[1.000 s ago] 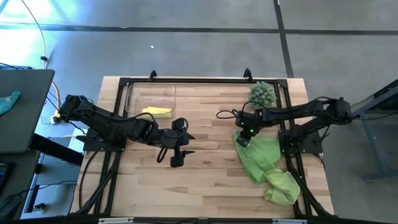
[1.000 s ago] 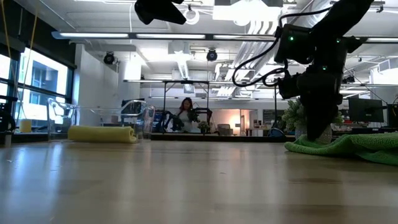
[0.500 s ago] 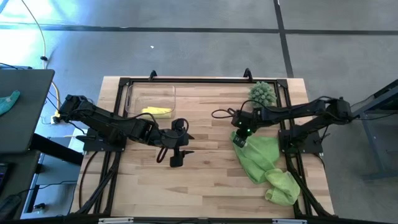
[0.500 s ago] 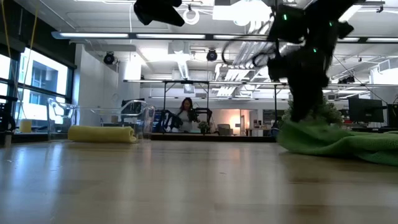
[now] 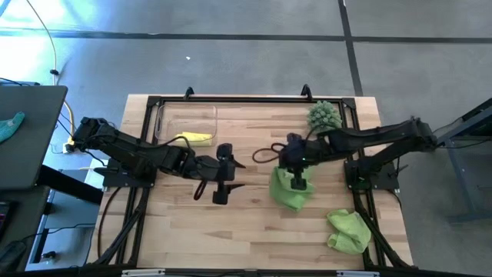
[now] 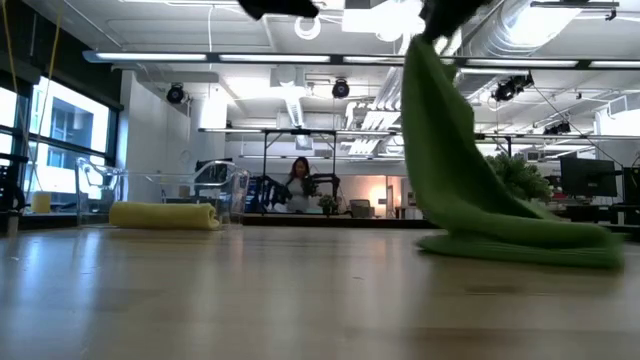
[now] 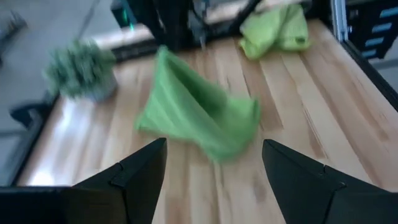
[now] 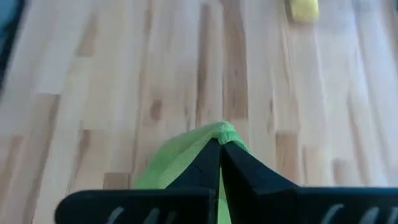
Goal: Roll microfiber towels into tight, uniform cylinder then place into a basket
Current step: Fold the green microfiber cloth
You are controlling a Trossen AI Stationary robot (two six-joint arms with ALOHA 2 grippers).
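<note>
My right gripper [image 5: 297, 174] is shut on a light green towel [image 5: 287, 191] near the table's middle. In the low view the towel [image 6: 450, 160] hangs from above and its lower end lies on the table. A second green towel [image 5: 347, 231] lies crumpled at the near right. A rolled pale yellow towel [image 5: 193, 138] lies at the near edge of the clear basket [image 5: 165, 115]; whether it is inside, I cannot tell. My left gripper [image 5: 229, 180] is open and empty, left of the held towel [image 7: 199, 115]. My right gripper pinches a bunched top part of the green towel [image 8: 219, 132] between its two shut fingers, coming from above and pointing down. The towel hangs below the fingers in a slack slant. Its lower end [image 6: 520, 242] rests on the table.
A spiky green plant [image 5: 324, 115] stands at the far right, beyond my right arm. A black frame [image 5: 231, 98] runs along the table's edges. Bare wood [image 5: 254, 231] lies along the near middle.
My right gripper has gone toward the table's left edge and up with the green towel. The towel has been drawn off the other green towel and lifted; its upper part now hangs high while its lower end trails on the table.
</note>
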